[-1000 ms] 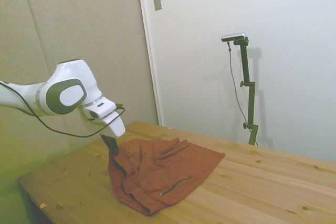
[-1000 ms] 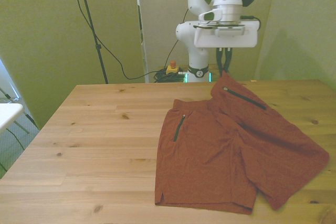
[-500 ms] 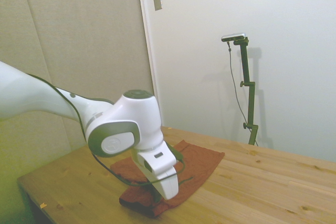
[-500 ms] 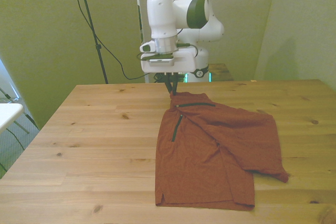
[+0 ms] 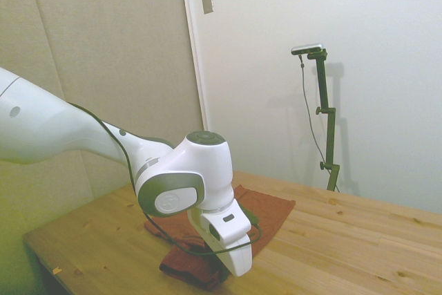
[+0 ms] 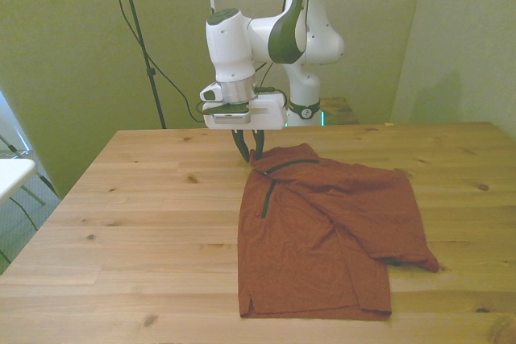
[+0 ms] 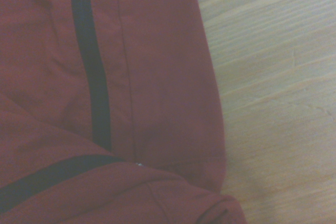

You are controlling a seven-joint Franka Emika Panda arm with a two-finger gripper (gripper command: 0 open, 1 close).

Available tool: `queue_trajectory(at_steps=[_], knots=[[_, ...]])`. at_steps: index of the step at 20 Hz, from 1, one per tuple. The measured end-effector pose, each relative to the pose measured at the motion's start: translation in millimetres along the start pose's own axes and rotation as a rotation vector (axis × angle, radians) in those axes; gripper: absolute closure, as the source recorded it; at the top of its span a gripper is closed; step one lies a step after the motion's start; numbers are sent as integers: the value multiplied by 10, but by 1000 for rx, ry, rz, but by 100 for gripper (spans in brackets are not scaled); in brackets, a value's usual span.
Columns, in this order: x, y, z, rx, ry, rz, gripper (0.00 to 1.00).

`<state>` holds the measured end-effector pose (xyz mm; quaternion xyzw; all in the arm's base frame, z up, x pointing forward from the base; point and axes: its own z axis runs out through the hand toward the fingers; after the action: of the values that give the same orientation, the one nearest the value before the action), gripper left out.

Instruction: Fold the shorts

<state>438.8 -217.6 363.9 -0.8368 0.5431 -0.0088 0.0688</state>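
1. The shorts (image 6: 322, 239) are rust-red soft fabric, lying on the wooden table (image 6: 121, 223).
2. One half is folded over the other, leaving a diagonal crease and a corner sticking out at the front view's right.
3. Two thin dark pocket lines meet near the far corner (image 7: 94, 93).

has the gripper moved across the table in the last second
Yes. In the front view the gripper has carried the shorts waistband corner from the front view's right toward its left along the table's far edge.

shorts (image 7: 157, 77) | two dark stripes, possibly pockets | table (image 7: 273, 77) beside
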Motion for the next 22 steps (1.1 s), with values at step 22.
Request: queue_trajectory(at_steps=[22], knots=[[-3051, -1129, 164, -33, 510, -722, 0]])
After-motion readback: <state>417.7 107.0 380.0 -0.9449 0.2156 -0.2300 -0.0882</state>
